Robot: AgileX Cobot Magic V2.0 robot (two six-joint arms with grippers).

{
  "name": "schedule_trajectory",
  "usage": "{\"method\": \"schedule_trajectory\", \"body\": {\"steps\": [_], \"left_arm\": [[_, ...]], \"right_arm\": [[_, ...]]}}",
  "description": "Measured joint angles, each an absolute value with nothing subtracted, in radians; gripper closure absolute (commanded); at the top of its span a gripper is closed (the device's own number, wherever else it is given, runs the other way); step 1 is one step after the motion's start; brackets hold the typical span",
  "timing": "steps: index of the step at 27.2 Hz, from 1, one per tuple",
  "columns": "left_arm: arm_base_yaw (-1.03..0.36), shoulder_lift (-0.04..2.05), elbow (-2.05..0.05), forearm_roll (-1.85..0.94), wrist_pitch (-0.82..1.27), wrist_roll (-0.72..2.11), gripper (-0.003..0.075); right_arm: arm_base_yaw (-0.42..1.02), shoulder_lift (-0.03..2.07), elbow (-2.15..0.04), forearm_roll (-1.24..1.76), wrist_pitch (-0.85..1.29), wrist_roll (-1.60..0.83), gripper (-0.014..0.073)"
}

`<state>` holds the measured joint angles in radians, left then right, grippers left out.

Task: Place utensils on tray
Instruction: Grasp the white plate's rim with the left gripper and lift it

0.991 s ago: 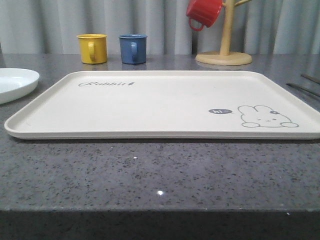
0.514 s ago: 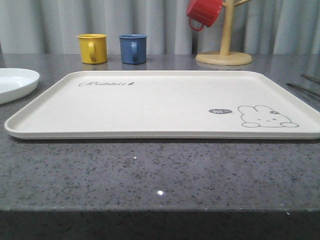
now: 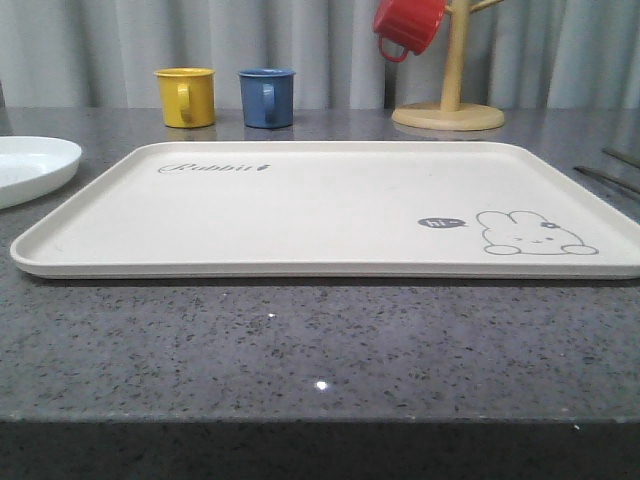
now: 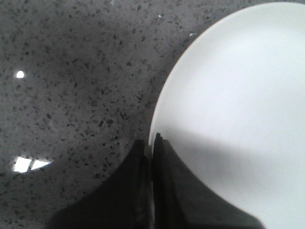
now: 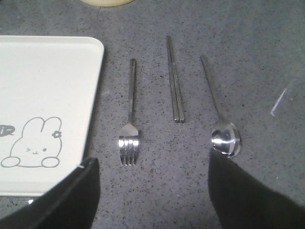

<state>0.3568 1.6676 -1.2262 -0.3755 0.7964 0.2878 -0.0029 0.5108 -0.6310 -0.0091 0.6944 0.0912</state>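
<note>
The cream tray (image 3: 300,210) with the rabbit drawing lies across the middle of the grey counter, and its near right corner (image 5: 47,81) shows in the right wrist view. The white plate (image 3: 30,165) sits on the counter just left of the tray. My left gripper (image 4: 152,143) is shut on the plate's (image 4: 238,95) rim, one finger over the plate and one over the counter. Right of the tray lie a fork (image 5: 130,114), a pair of chopsticks (image 5: 174,81) and a spoon (image 5: 217,105), side by side. My right gripper (image 5: 152,183) hangs open just short of them, holding nothing.
A yellow cup (image 3: 185,97) and a blue cup (image 3: 266,97) stand behind the tray. A red cup (image 3: 408,25) hangs on a wooden mug tree (image 3: 448,115) at the back right. Utensil handles (image 3: 605,178) show at the right edge. The counter's front edge is near.
The plate has edged slightly to the right, toward the tray. Nothing else has visibly moved.
</note>
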Motion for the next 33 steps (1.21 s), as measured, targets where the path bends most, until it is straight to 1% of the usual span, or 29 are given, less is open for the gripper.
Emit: {"method": "schedule_trajectory", "body": {"steps": [6,12,19,24,33], "left_arm": [[0.342,1.635,-1.260,-0.375,0.815,0.288,0.0740],[0.275,1.569,-1.317,-0.371,0.851,0.308,0.0740],[0.137,1.531,-1.382,-0.371,0.924,0.325,0.0740],[0.022,1.529,-1.389,-0.371,0.956,0.334,0.0740],[-0.145,1.552,-1.389,-0.371,0.949,0.336,0.0740]], "right_arm": [[-0.003,0.511,-0.631,-0.009,0.694,0.091,0.0085],[-0.003,0.511,-0.631,-0.010,0.695,0.091,0.0085],[-0.003,0.511,-0.631,-0.010,0.695,0.091,0.0085],[-0.003,0.511,-0.631,-0.010,0.695,0.091,0.0085],[-0.003,0.511,-0.631,-0.010,0.695,0.091,0.0085]]}}
